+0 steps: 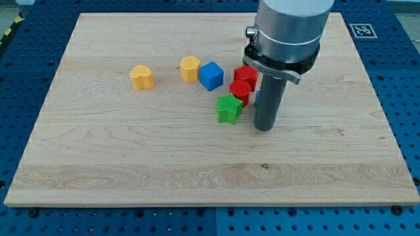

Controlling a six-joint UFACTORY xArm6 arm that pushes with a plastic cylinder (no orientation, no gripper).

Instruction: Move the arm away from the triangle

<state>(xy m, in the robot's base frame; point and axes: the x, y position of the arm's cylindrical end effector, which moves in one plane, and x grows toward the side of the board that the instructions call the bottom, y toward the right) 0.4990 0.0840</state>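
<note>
My tip (263, 128) rests on the wooden board (131, 157), right of the middle. A green star-shaped block (229, 109) lies just to its left, apart from it. Two red blocks stand above the star: one (241, 90) touching it, one (246, 75) higher up beside the rod. A thin sliver of blue (257, 96) shows at the rod's left edge; its shape is hidden by the rod. A blue cube (211, 75), a yellow hexagon-like block (190, 68) and a yellow heart-like block (141, 77) lie further to the view's left.
The arm's wide grey body (289, 29) hangs over the board's upper right and hides what is behind it. Blue perforated table (400, 59) surrounds the board. A marker tag (361, 29) sits at the view's top right.
</note>
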